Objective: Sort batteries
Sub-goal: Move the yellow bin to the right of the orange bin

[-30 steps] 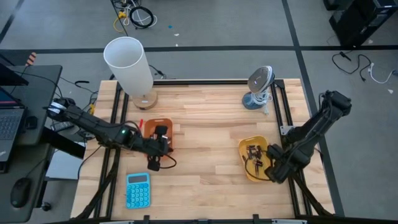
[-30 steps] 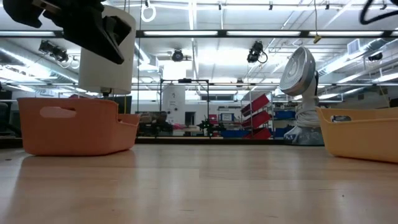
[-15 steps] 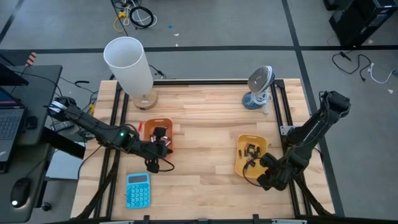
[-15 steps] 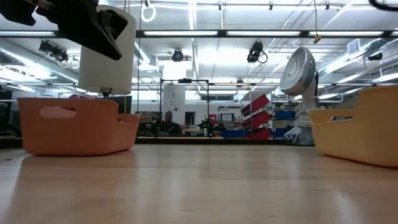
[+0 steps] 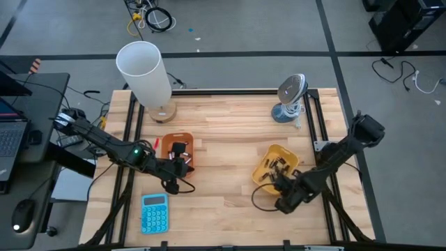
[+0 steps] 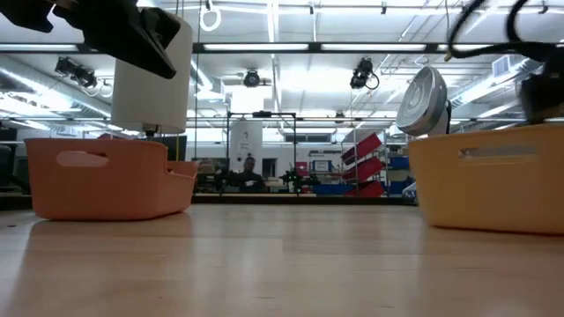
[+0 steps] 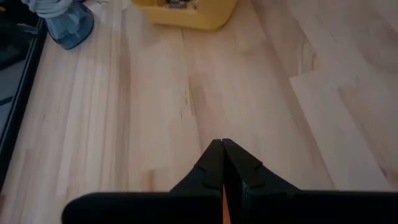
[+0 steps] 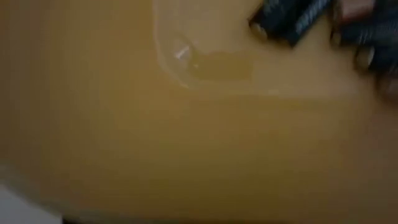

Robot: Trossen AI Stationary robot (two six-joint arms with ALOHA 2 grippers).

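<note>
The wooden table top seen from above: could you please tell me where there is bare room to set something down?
Bare wood lies between the orange plastic tray and the yellow plastic tray, and along the back between the white cylinder lamp and the small grey fan. It is crowded by the yellow tray, with the right gripper, and near the blue calculator and left gripper.

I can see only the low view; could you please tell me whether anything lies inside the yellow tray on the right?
Observer: Yes, the yellow tray holds a cluster of small dark batteries.
Operator: Thank you. Where is the right claw?
Observer: The right claw is shut, low at the tray's edge nearest the table's front.
Operator: And is the left claw open?
Observer: No, the left claw is shut, its fingertips pressed together above the orange tray.
</note>
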